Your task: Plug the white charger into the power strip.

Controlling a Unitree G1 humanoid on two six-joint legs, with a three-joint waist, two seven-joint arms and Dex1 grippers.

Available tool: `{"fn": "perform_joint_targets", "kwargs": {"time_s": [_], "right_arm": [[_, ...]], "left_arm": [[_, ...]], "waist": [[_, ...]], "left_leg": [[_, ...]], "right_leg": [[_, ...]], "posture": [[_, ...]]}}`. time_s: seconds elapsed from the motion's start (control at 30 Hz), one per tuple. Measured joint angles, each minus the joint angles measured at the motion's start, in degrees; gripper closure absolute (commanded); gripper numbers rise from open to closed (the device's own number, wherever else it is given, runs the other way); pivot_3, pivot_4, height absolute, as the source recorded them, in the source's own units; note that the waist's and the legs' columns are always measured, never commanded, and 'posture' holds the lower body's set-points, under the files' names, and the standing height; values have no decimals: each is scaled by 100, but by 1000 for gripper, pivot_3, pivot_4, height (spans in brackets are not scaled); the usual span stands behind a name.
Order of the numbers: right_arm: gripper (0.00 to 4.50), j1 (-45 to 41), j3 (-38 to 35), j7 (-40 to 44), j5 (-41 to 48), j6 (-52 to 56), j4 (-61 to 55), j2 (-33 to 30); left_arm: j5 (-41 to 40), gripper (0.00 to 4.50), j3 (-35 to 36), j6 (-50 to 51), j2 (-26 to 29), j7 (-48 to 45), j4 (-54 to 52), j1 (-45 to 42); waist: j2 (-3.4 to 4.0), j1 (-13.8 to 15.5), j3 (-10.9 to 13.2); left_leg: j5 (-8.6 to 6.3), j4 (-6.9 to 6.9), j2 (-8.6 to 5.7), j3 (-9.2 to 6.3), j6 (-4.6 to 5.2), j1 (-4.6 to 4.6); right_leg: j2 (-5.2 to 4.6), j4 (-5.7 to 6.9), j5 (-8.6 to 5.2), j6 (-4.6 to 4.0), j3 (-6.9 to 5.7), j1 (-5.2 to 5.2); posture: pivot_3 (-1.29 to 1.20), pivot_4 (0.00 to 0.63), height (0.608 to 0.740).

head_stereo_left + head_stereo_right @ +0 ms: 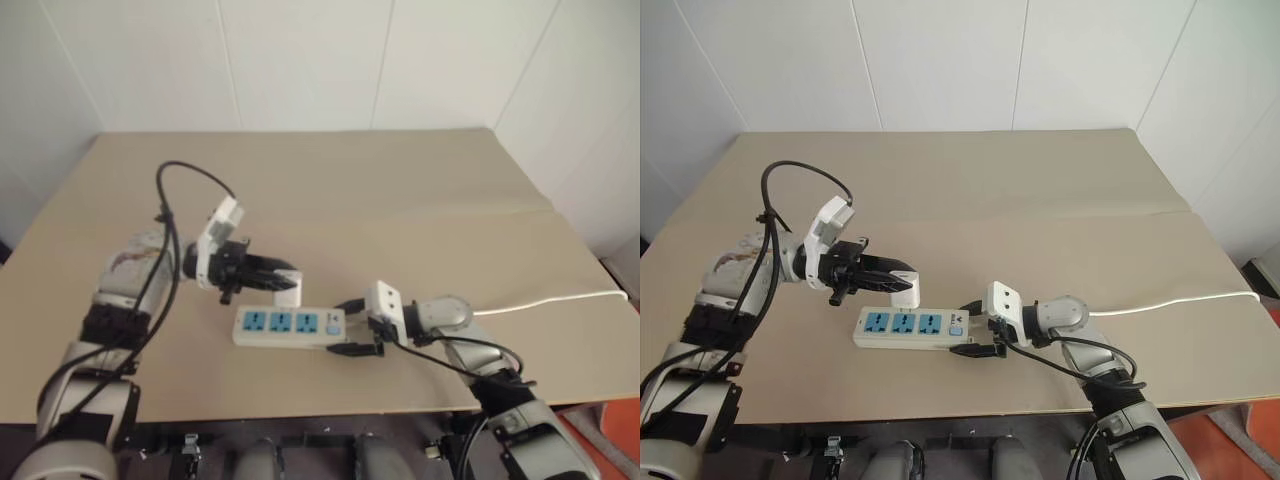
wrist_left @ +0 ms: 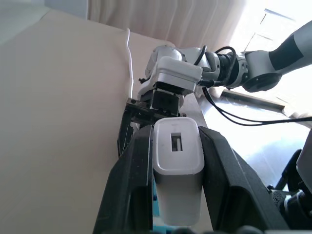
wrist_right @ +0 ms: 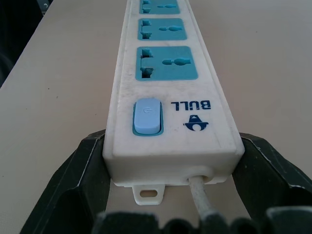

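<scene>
The white charger is clamped between my left gripper's two black fingers and hangs just above the table, behind the middle of the power strip. The gripper points to the right, roughly level. The strip lies flat near the table's front edge, a long white bar with three blue sockets and a small blue switch. My right gripper straddles the strip's switch end, one finger pressed against each side, where the cable leaves.
The strip's thin white cable runs right across the tan table and off its right edge. White walls stand behind the table. A black cable loops above my left wrist.
</scene>
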Motion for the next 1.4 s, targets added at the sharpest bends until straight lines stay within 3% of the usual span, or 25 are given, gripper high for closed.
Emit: {"fn": "perform_joint_targets", "kwargs": {"time_s": [0.2,0.5,0.93,1.4], "right_arm": [[1061,73,8,-93,-4,23,-47,8],[1061,96,17,-137,-13,77,-113,13],[1061,203,24,-229,-17,176,-300,6],[1061,217,28,-234,-19,201,-339,6]], "left_arm": [[-149,3483,133,-364,-302,-287,192,236],[92,3483,-448,-1306,-494,-303,1122,62],[-20,3483,-1300,-1878,-494,-304,1567,-195],[-128,3483,-1528,-2226,-381,-304,1950,-268]], "waist": [[-1,1,0],[-2,0,0],[-2,-12,0],[-2,-14,0]], "left_leg": [[-1,-5,-3,3,-1,48],[-1,-6,-3,2,0,45],[-1,-14,-3,2,0,42],[-1,-23,-3,3,0,43]], "right_leg": [[0,-14,-9,-13,-1,54],[1,-15,-9,-13,-1,52],[1,-22,-10,-12,0,49],[2,-29,-12,-14,-1,48]], "posture": [[0,150,740],[0,150,740],[0,150,740],[0,150,740]]}}
